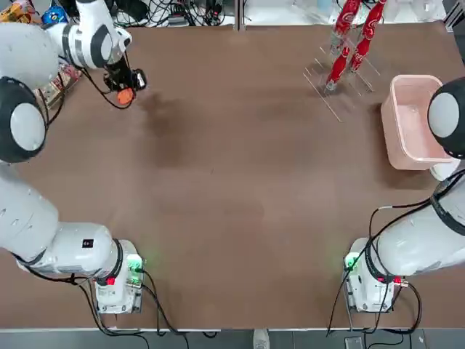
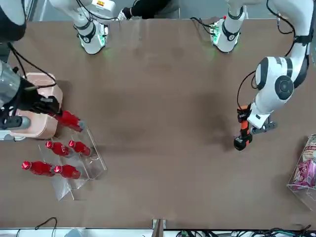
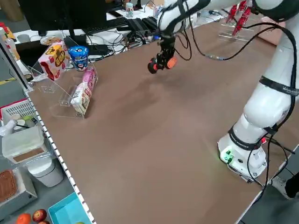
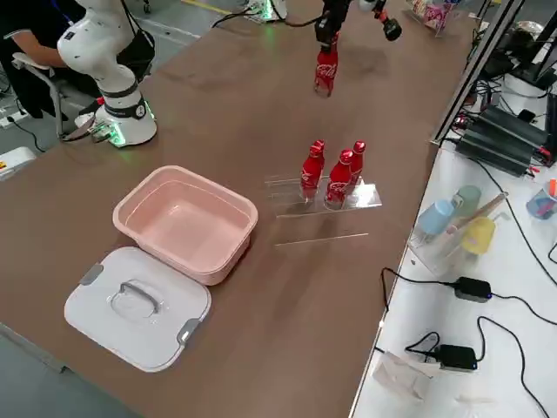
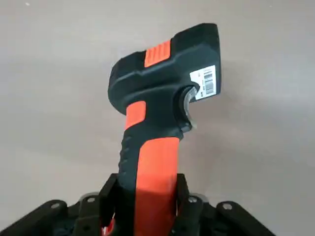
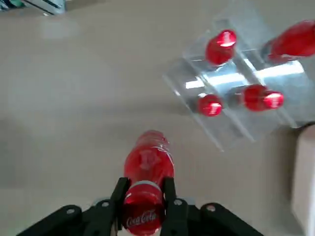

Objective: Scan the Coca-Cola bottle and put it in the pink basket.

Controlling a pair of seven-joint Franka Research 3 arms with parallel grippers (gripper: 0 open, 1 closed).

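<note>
My right gripper [image 6: 143, 196] is shut on the neck of one red Coca-Cola bottle [image 6: 147, 162]. The bottle [image 4: 326, 70] hangs upright above the table, beyond the clear rack [image 4: 326, 196]. In the front view this bottle [image 2: 69, 120] shows between the pink basket [image 2: 39, 77] and the rack, under the right gripper [image 2: 49, 106]. The pink basket [image 4: 218, 261] stands empty at the table's right. At the far left my left gripper [image 5: 147, 206] is shut on the orange handle of a black-and-orange scanner [image 5: 162, 88], raised over the table [image 2: 242, 136].
Several more red bottles [image 2: 58, 147] stand in the clear rack [image 1: 341, 91]. A white lid [image 4: 139, 305] lies beside the basket. Snack packs in a clear holder [image 3: 70, 79] sit at the table's left edge. Cables and a person's seat [image 4: 26, 43] border the table.
</note>
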